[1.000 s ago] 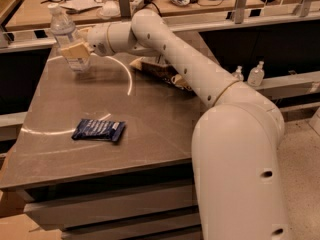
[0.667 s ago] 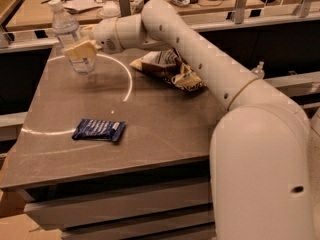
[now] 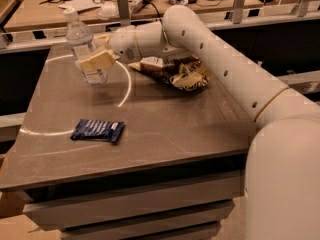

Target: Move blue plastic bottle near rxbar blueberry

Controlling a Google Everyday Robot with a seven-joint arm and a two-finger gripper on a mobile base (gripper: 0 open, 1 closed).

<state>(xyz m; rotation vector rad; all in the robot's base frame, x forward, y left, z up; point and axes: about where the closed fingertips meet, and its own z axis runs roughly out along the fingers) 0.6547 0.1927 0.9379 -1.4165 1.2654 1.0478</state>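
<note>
At far left the blue plastic bottle leans slightly inside the gripper, whose fingers pinch its lower half; whether its base is off the surface I cannot tell. The grasp looks made, so the carry is in hand: the next move calls for bringing the bottle nearer the camera to the rxbar blueberry, lying flat well in front of the gripper, and setting it upright beside it. A chip bag lies right of the gripper, off that path
</note>
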